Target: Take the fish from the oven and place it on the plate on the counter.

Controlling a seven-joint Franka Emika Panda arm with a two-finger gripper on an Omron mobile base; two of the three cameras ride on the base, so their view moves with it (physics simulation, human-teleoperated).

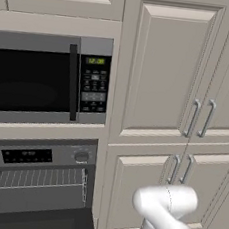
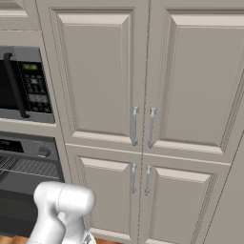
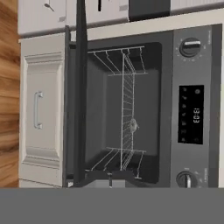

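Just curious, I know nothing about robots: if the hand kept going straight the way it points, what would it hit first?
Probably the wire rack inside the open oven, near the small fish; depth is unclear.

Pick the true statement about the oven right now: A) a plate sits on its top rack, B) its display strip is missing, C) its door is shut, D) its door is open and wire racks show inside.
D: the oven has its door open, and the wire racks show inside the cavity; the left base view shows a rack too.

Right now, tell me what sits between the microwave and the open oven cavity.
In the left base view, a cream trim strip, then the oven control panel with display and knob.
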